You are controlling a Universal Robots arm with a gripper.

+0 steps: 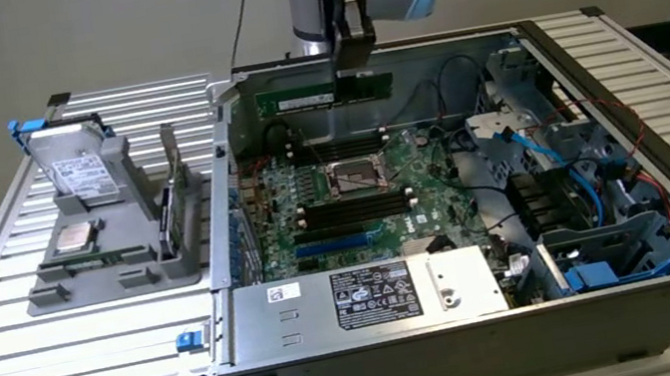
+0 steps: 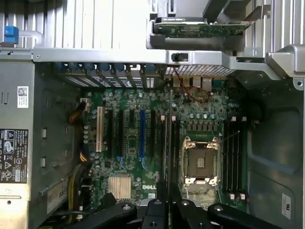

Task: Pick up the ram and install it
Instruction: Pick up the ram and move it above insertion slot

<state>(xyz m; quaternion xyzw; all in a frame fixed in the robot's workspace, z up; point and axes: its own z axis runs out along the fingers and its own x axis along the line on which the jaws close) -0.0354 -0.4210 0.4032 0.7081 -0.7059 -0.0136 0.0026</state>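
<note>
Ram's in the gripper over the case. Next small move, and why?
Probably shift sideways toward the case's far wall before lowering. The gripper holds the ram well above the board, and in the wrist view its edge runs along the slots beside the socket, but a sideways shift toward the far wall still looks needed.

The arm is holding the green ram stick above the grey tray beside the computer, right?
Not above the tray. The exterior view shows the end effector holding the ram above the open case, over its motherboard.
</note>
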